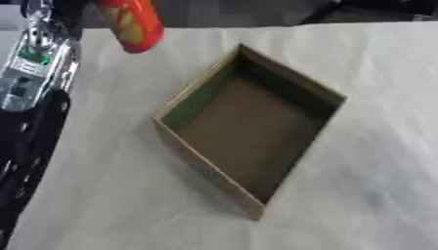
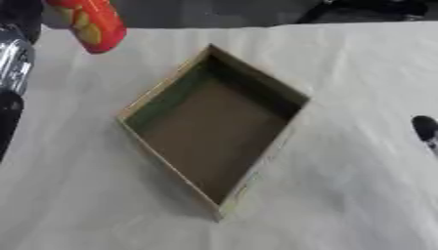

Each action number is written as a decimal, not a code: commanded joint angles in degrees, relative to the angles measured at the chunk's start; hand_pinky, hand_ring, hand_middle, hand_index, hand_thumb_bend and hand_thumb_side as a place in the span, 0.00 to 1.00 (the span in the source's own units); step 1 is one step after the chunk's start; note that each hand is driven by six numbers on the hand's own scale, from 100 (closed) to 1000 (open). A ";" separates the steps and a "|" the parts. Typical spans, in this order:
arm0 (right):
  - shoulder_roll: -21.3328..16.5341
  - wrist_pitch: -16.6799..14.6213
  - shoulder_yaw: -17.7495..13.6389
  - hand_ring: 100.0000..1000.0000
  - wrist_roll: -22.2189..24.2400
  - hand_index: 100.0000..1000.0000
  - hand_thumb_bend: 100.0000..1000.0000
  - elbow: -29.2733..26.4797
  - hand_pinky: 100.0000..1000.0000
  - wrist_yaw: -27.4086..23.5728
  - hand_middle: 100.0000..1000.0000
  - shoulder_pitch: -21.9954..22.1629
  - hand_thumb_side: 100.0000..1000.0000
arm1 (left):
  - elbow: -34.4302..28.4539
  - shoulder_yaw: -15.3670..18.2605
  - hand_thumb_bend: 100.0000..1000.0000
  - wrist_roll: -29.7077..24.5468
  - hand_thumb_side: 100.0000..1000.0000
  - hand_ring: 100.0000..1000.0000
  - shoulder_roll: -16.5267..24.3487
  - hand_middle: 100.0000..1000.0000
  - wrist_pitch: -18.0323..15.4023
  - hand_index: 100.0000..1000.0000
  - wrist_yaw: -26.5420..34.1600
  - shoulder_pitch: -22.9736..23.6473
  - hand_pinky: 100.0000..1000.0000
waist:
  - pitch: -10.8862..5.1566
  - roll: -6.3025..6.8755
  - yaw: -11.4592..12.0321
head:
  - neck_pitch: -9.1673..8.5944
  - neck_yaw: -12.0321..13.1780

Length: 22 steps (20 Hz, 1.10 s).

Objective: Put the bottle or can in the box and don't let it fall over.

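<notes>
nearest the camera lies the pale, cloth-covered surface (image 1: 111, 210), off-white and faintly wrinkled, filling most of both views. on it sits the box (image 1: 248, 129), a shallow open tray of brown cardboard, rectangular but turned so that one corner points toward the camera and it reads as a diamond; its floor is plain matte brown, its walls are thin and low, and the inner face of the left wall carries a greenish tint. the box holds nothing. at the right edge of the right eye view a small dark rounded shape shows, which seems to be a fingertip of the right hand (image 2: 425, 128), just above the surface; too little of it is seen to tell whether its fingers are spread or curled. up the left side runs the left arm (image 1: 34, 68), black below and shiny silver higher up, with a small green patch on the metal. farthest away, at the top left, is the can (image 1: 131, 24), a smooth red cylinder with yellow markings and a rounded lower end, tilted and above the far edge of the surface, well apart from the box. the left hand itself is cut off by the top of the frame.
</notes>
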 commanded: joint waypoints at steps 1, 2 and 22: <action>-2.19 -0.24 -1.18 0.76 -0.65 0.83 0.43 -1.38 0.83 -0.53 0.92 0.10 0.00 | -7.06 -2.23 0.00 -0.02 0.21 0.07 -0.79 0.00 2.38 0.02 0.11 0.75 0.22 | -1.73 -0.18 0.33 | 0.58 -0.83; -2.28 -0.30 -1.24 0.76 -0.67 0.83 0.43 -1.38 0.83 -0.60 0.92 0.16 0.00 | -8.76 -3.03 0.00 0.08 0.20 0.07 -1.23 0.00 3.16 0.02 -0.25 1.46 0.22 | -1.83 -0.21 0.50 | 0.69 -0.98; -2.17 -0.88 -1.47 0.76 -1.32 0.83 0.44 -1.38 0.83 -0.66 0.92 0.18 0.00 | -12.33 -11.00 0.00 -1.22 0.25 0.06 -12.23 0.00 2.83 0.02 -8.37 7.12 0.21 | -1.76 -0.54 1.17 | -0.18 -3.12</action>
